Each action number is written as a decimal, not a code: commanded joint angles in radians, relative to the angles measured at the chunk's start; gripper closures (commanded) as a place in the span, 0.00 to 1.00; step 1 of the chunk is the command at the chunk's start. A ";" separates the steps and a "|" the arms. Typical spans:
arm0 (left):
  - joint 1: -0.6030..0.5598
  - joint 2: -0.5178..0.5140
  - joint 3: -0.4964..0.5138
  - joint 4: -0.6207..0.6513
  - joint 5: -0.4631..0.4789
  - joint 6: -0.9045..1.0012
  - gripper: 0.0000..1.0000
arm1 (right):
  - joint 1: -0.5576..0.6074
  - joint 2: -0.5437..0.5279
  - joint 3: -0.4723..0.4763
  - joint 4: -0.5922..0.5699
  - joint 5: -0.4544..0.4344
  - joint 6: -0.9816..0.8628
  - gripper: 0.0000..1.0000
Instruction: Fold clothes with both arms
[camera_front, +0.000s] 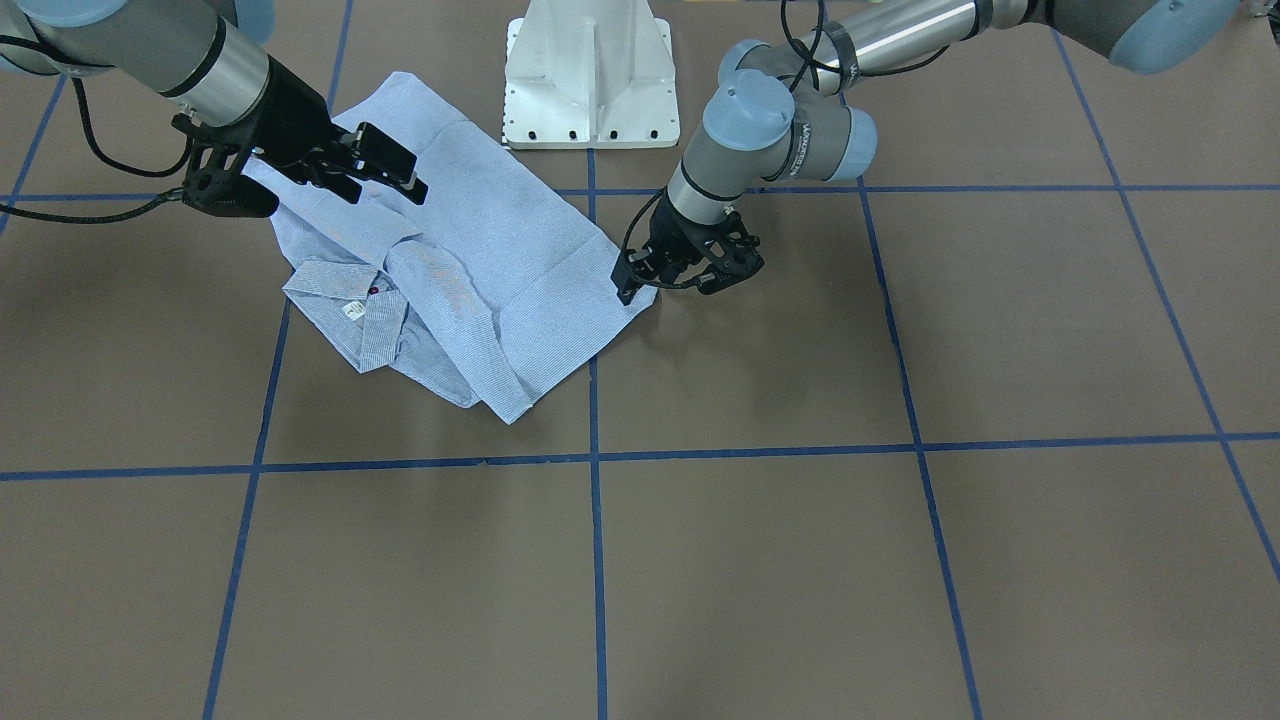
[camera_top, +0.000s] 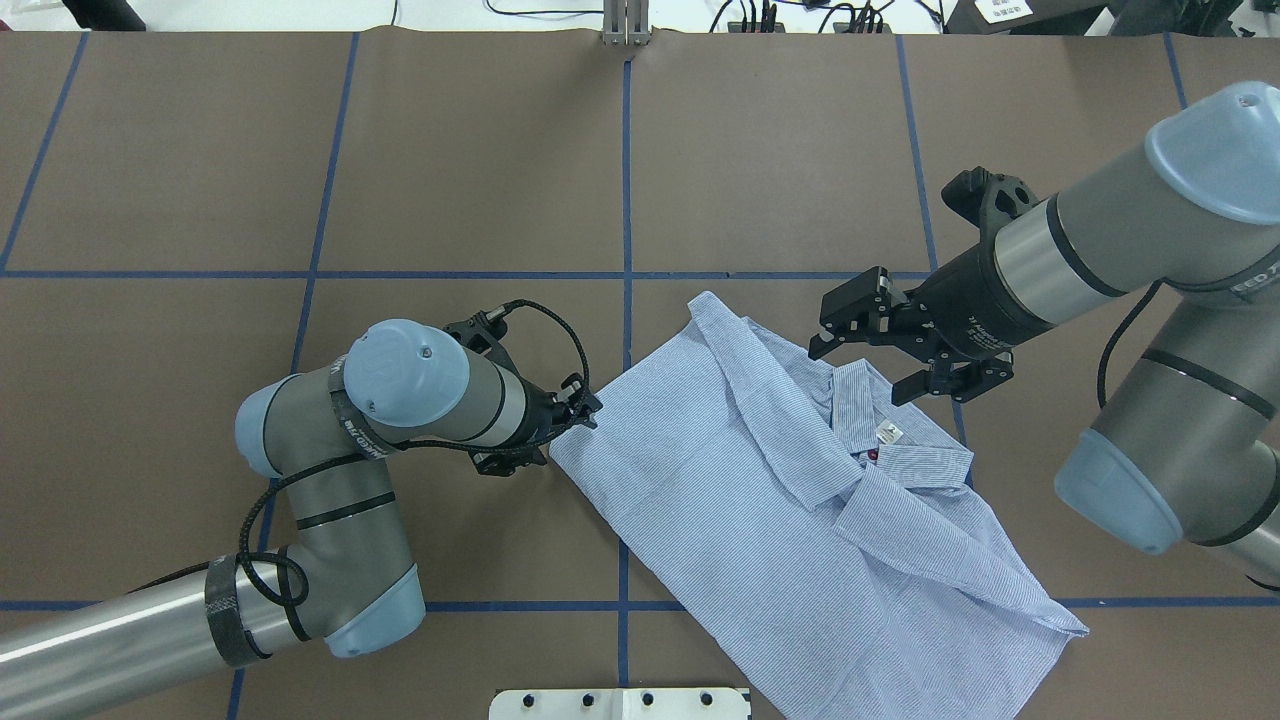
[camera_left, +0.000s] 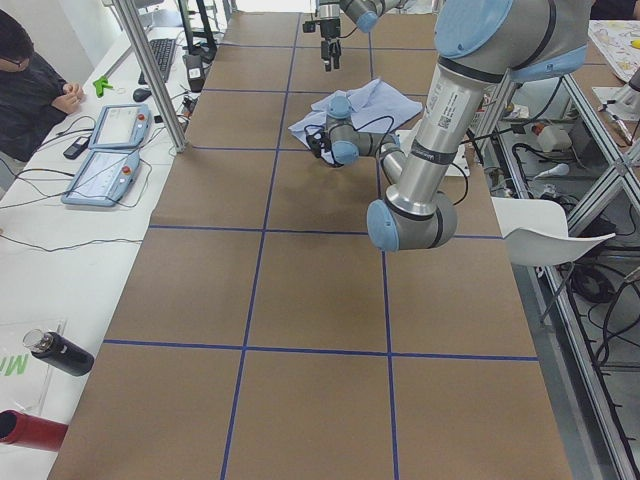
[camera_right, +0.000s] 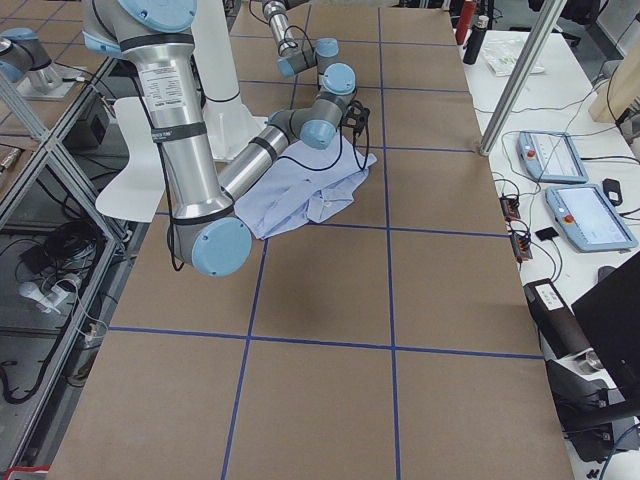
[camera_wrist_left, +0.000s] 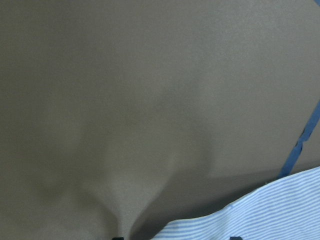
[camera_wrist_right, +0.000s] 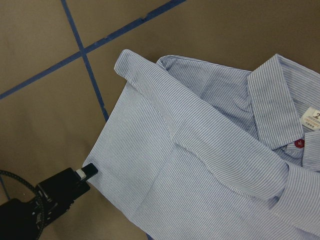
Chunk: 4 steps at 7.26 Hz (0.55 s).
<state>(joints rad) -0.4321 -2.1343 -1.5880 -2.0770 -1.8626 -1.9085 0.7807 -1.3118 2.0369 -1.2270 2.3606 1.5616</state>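
The light blue-and-white striped shirt lies partly folded on the brown table, its collar and white neck label facing up. My left gripper sits low at the shirt's side corner. In the left wrist view its two fingertips barely show, wide apart, with the shirt's edge between them, so it is open. One left finger touches the hem. My right gripper hovers open above the collar end of the shirt, with nothing in it.
The white pedestal stands just behind the shirt. Blue tape lines grid the table. A person sits at a side table with teach pendants. Bottles stand at that table's near end.
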 joint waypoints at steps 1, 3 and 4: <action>0.001 -0.002 0.000 0.000 -0.001 -0.001 0.52 | 0.000 -0.001 0.000 -0.002 0.000 0.000 0.00; 0.003 -0.006 0.000 0.000 -0.001 0.000 0.76 | 0.000 -0.001 0.000 -0.003 0.000 0.002 0.00; 0.001 -0.007 -0.006 0.000 -0.003 -0.001 0.97 | 0.002 -0.003 0.000 -0.003 0.000 0.000 0.00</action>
<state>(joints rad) -0.4304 -2.1391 -1.5891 -2.0770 -1.8642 -1.9092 0.7814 -1.3135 2.0371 -1.2300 2.3608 1.5622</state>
